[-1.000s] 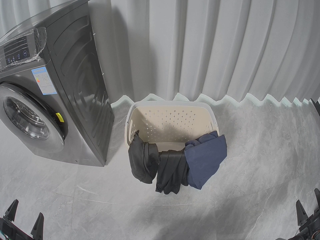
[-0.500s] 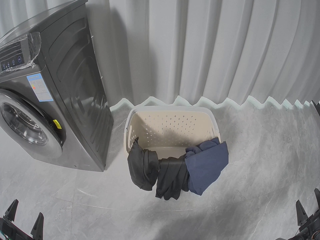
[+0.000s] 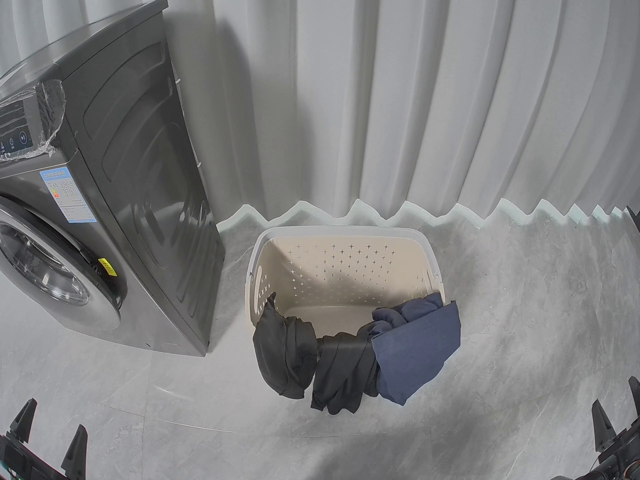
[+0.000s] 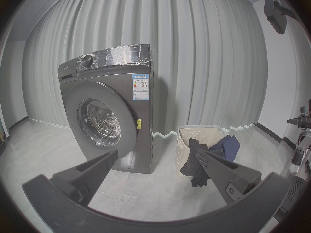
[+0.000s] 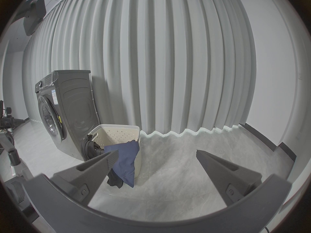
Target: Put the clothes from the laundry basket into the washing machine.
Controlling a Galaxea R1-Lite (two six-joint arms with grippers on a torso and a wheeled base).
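A cream laundry basket [image 3: 341,232] stands on the floor ahead, in the middle of the head view. Two dark grey garments [image 3: 288,349] and a navy blue garment [image 3: 417,353] hang over its near rim. To its left is the dark grey washing machine [image 3: 137,168], whose round glass door [image 4: 101,123] stands ajar. My left gripper [image 3: 52,428] is low at the near left, open and empty, well short of the basket. At the near right my right gripper [image 3: 617,405] is likewise open and empty. The right wrist view shows the basket [image 5: 113,136] and the blue garment [image 5: 124,160] from the right side.
A pleated white curtain [image 3: 400,88] closes off the space behind the basket and machine. Bare grey marble-look floor [image 3: 533,315] stretches to the right of the basket and in front of it. A narrow gap separates the machine from the basket.
The whole head view has shifted: the camera moved, so the basket sits lower in the picture and the machine farther left. Both grippers keep their places, open; the clothes lie as before.
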